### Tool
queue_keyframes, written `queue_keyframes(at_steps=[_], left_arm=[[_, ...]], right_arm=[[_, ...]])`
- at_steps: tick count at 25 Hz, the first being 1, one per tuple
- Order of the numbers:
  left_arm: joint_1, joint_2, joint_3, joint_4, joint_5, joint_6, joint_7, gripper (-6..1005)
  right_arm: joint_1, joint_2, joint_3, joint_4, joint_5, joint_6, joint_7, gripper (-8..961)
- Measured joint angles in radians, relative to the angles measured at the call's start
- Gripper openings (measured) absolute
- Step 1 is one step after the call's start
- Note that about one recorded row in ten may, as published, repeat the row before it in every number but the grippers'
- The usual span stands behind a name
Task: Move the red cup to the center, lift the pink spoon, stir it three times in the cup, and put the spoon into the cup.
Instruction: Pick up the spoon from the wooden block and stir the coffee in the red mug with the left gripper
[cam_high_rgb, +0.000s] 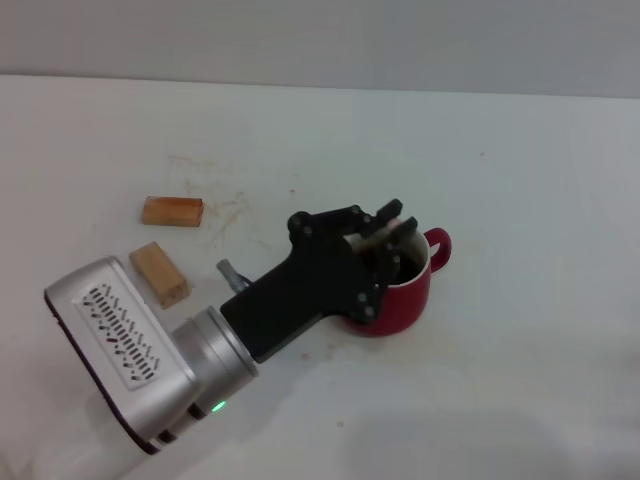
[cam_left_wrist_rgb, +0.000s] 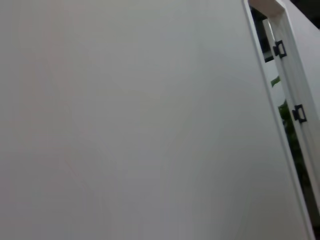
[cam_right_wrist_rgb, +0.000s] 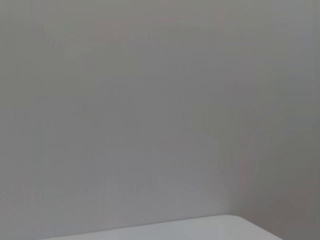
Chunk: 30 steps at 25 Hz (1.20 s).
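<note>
One left pincer (cam_high_rgb: 392, 232) pinches the slim pale-pink spoon (cam_high_rgb: 403, 223) over the glossy dark-red ceramic cup (cam_high_rgb: 400, 290) directly beneath it on the white desk (cam_high_rgb: 520, 200). Risk: sideways stirring could tip the cup or spill its contents.

A wide white table (cam_high_rgb: 520, 180) with faint reddish smudges fills most of the head view. A plain grey wall (cam_high_rgb: 320, 40) crosses the top. At the left wrist view's right edge stands a white door frame (cam_left_wrist_rgb: 287, 60) with black hinges (cam_left_wrist_rgb: 299, 113).
</note>
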Motion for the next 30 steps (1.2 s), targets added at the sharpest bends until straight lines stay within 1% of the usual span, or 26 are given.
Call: queue_keyframes(at_steps=[6,19,24,30], left_arm=[[0.007,0.002,0.017,-0.019,0.016,-0.001,0.000,173],[0.074,0.008,0.008,-0.017,0.020,0.015,0.011,178],[0.076,0.009,-0.010,-0.001,0.015,0.010,0.012,180],[0.059,0.007,-0.032,0.010,0.015,-0.005,0.007,182]], right_arm=[[-0.001,0.000,0.000,0.001,0.000,0.003,0.000,-1],[0.004,0.000,0.000,0.006,0.000,0.007,0.000,-1],[0.004,0.000,0.000,0.007,0.000,0.008,0.000,-1],[0.003,0.000,-0.002,0.008,0.000,0.004,0.000,-1]])
